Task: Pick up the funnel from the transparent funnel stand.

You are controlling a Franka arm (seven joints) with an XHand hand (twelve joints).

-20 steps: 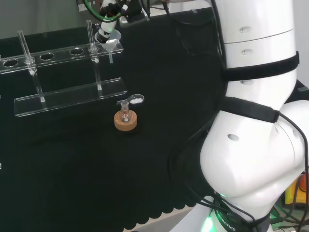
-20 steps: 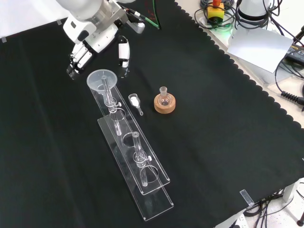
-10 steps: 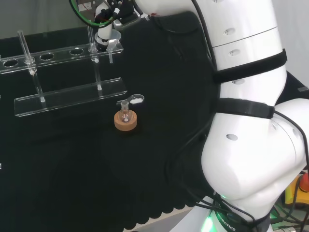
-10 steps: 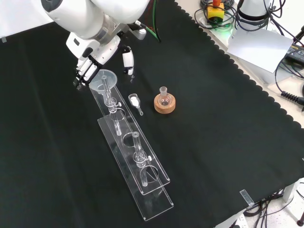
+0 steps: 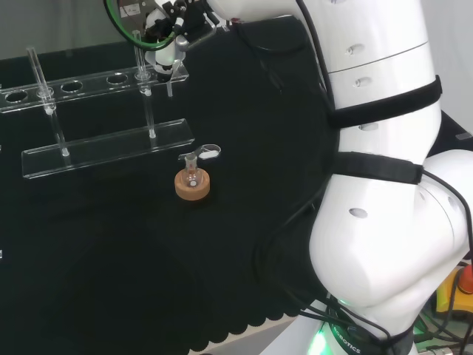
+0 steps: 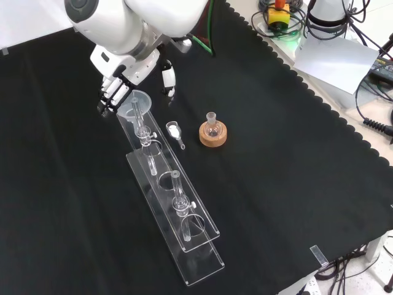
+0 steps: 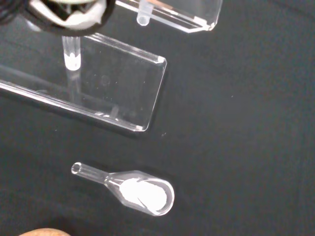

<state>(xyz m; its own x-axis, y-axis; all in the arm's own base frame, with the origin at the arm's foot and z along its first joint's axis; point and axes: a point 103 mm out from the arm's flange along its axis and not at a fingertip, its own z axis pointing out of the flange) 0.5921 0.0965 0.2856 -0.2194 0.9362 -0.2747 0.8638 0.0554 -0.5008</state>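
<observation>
Around the work spot lie a few small pieces: one cork ring stand (image 6: 212, 135) bearing one little flask (image 6: 212, 126), and one clear scoop-shaped vessel (image 6: 175, 131) with something white in it, lying on the black cloth (image 6: 295, 184) between the cork ring and the rack. In the wrist view that vessel (image 7: 129, 191) lies just off the corner of the rack's base plate (image 7: 98, 93).

The transparent funnel stand (image 6: 175, 203) is a single long rack of two clear plates (the upper one drilled with holes) running from the front view's lower middle up toward the hand. One funnel (image 6: 135, 106) sits at the rack's upper end, its stem down through a hole.

The hand (image 6: 116, 92) is at that end, fingers on the left of the funnel's rim and the thumb (image 6: 167, 78) apart on the right, so it reads as spread about the funnel; whether any finger touches the rim I cannot tell. In the head view the hand (image 5: 164, 46) covers most of the funnel.

The arm's white links stand over the cloth's upper part in the front view. Right of the cork ring the cloth lies bare to its scalloped edge.
</observation>
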